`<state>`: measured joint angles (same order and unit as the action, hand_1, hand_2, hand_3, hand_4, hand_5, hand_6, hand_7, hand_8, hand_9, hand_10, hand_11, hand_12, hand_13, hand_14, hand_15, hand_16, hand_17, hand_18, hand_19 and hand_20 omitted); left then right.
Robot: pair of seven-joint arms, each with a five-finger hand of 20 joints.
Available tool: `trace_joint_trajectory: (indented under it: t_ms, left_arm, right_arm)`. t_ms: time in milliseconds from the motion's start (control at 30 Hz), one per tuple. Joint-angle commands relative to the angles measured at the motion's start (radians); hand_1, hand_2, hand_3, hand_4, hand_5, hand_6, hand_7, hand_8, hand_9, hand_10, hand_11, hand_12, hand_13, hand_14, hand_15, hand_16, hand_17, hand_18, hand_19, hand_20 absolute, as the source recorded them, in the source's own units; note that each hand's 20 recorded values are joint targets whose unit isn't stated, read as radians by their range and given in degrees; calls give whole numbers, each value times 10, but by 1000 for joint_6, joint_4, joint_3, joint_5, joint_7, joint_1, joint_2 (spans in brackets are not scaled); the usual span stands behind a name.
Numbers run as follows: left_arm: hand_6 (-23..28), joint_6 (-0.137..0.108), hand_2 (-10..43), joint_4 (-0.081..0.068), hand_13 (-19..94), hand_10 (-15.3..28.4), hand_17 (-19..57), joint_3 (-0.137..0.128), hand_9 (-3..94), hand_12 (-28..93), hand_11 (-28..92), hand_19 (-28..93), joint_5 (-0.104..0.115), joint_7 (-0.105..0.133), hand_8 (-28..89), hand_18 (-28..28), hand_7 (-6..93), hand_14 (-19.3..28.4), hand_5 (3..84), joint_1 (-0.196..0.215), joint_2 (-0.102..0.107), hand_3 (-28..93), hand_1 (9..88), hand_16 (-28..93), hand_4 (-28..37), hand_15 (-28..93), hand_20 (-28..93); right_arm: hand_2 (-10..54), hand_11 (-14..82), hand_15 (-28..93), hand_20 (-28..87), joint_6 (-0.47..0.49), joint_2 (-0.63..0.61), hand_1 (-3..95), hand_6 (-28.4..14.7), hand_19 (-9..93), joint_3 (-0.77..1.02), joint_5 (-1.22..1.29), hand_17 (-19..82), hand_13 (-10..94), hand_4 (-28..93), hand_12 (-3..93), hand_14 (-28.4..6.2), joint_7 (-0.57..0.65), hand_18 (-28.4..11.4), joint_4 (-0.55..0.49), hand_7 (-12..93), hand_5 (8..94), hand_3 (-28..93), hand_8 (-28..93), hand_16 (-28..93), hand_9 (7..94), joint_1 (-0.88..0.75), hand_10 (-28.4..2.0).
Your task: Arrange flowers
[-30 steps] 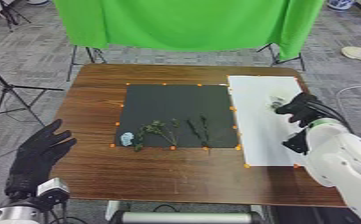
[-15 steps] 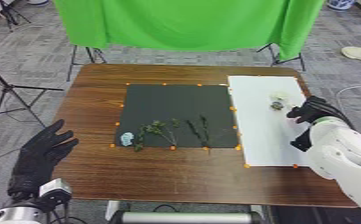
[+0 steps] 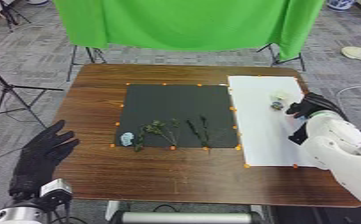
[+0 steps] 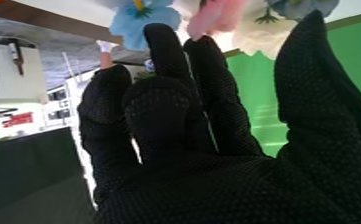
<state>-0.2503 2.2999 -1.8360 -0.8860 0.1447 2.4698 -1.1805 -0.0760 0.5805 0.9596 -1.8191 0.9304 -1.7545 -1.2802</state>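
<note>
Our right hand is open, its fingers loosely extended near the white flower on the white sheet. Our left hand is open too, and the light blue flower and green stems lie on the black mat.

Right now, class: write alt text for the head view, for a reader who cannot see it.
The robot's right hand is beside flowers on a white sheet; greenery and a pale-blue bloom lie on a black mat, nearer the open left hand.
</note>
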Motion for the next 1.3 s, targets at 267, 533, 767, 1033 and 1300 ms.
trace_joint_trajectory:
  t_ms: [267, 533, 767, 1033, 1300]
  left_arm:
    - [90, 15, 51, -6, 249, 202, -115, -1, 344, 99, 296, 570, -1, -20, -103, 235, 151, 267, 351, -8, -9, 810, 237, -95, -215, 529, 37]
    - [90, 21, 51, -7, 249, 202, -115, 0, 345, 99, 296, 569, -3, -25, -103, 235, 152, 267, 352, -14, -11, 810, 237, -95, -215, 529, 37]
    - [90, 26, 51, -10, 250, 202, -115, 2, 344, 98, 296, 569, -6, -31, -103, 235, 152, 267, 352, -29, -9, 810, 237, -95, -215, 529, 38]
    - [92, 25, 51, -9, 250, 202, -116, 1, 345, 98, 297, 569, -7, -34, -103, 235, 152, 266, 354, -27, -12, 811, 237, -95, -216, 531, 38]
    - [93, 26, 52, -11, 250, 203, -115, 3, 346, 98, 299, 569, -6, -37, -102, 236, 151, 267, 357, -29, -12, 811, 237, -96, -216, 531, 38]
  right_arm:
    - [-31, 268, 898, 304, 249, 56, 283, -54, 932, 73, 42, 304, 709, -273, 141, -99, 58, -250, 22, 185, 493, 896, -138, 88, 585, -37, -199]
    - [-47, 267, 897, 295, 254, 58, 316, -41, 932, 34, 14, 300, 707, -276, 140, -102, 39, -252, 21, 189, 506, 898, -138, 87, 596, -29, -195]
    - [-54, 267, 879, 273, 224, 49, 316, -42, 928, -50, -27, 291, 691, -281, 142, -103, 22, -248, 33, 189, 496, 895, -140, 84, 585, 31, -193]
    - [-83, 285, 869, 245, 202, 42, 359, -29, 932, -96, -64, 296, 704, -282, 144, -95, 7, -244, 28, 219, 544, 883, -150, 82, 622, 27, -172]
    - [-95, 254, 841, 222, 78, 16, 483, -3, 932, -184, -119, 323, 756, -283, 265, -70, -17, -228, 27, 325, 706, 781, -49, 113, 800, 54, -110]
